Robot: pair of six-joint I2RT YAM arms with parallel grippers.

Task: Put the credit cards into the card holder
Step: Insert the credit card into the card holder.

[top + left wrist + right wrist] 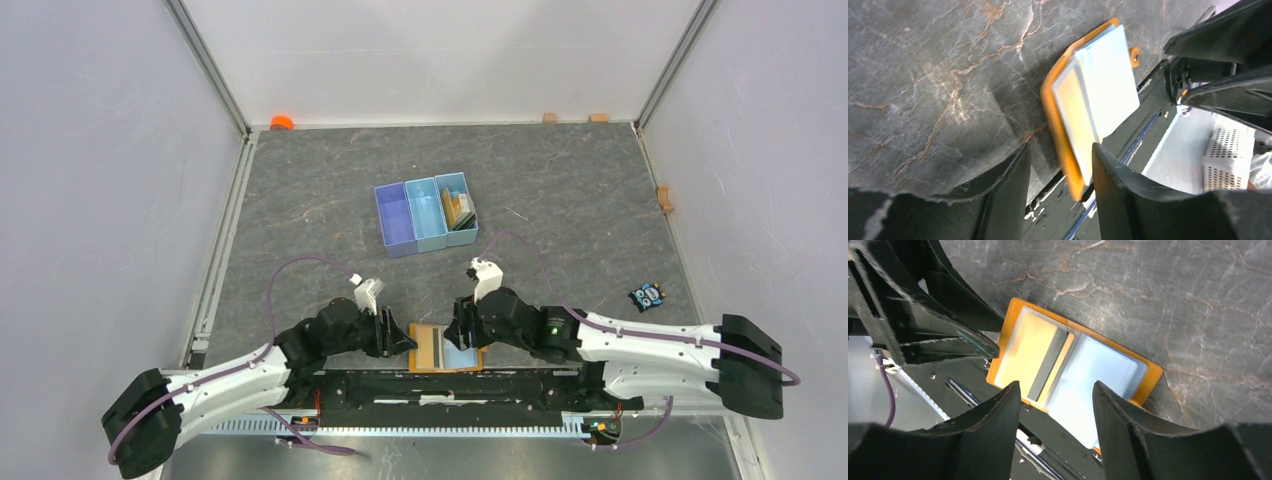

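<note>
Worryingly, with our left fingers (1013, 175) and right fingers (998, 420) both apart and empty, we risk the card holder (446, 347), lying open at the desk's (560, 200) near edge, folding shut or sliding off.

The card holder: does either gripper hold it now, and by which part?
Nothing is held. The left gripper and the right gripper both stand open at the card holder, which lies unfolded.

Orange card holder (1074, 371), yellow and light-blue inside; grey table (1198, 300) veined rust-brown; blue tray (395, 216).
</note>
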